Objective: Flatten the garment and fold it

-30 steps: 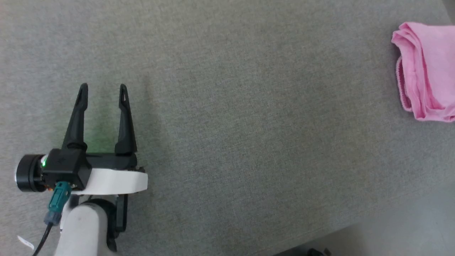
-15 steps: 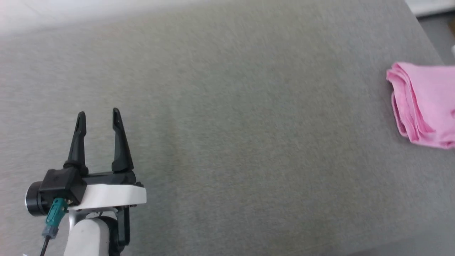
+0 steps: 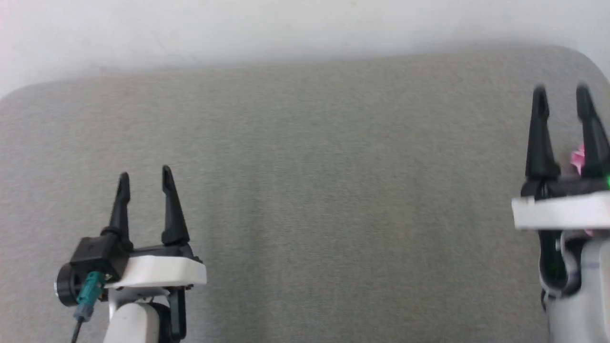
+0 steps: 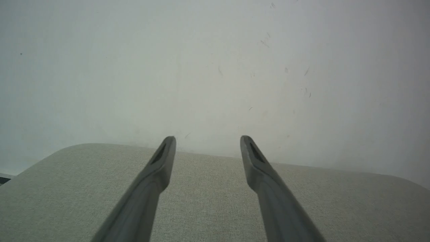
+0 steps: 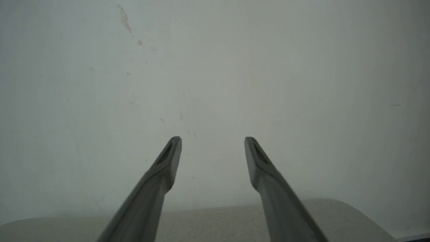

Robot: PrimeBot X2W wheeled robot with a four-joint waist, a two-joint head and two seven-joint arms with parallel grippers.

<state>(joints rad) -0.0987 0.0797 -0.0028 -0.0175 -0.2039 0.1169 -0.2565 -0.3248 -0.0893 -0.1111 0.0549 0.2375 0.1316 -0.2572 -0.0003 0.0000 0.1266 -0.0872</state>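
Grey cloth tabletop [image 3: 333, 190] with rounded far corners, white wall [image 3: 286, 28] behind it. Left gripper [image 3: 145, 174] at lower left over the bare top, fingers spread, empty. Right gripper [image 3: 561, 91] at the right edge, blurred, fingers apart, holding nothing. Garment [image 3: 578, 157] mostly hidden behind the right gripper; a pink scrap shows between its finger bases. Long axis and heading can't be told.

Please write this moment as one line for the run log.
left gripper: open, empty, over table | right gripper: open, empty | garment: pink, mostly hidden behind right gripper, not held
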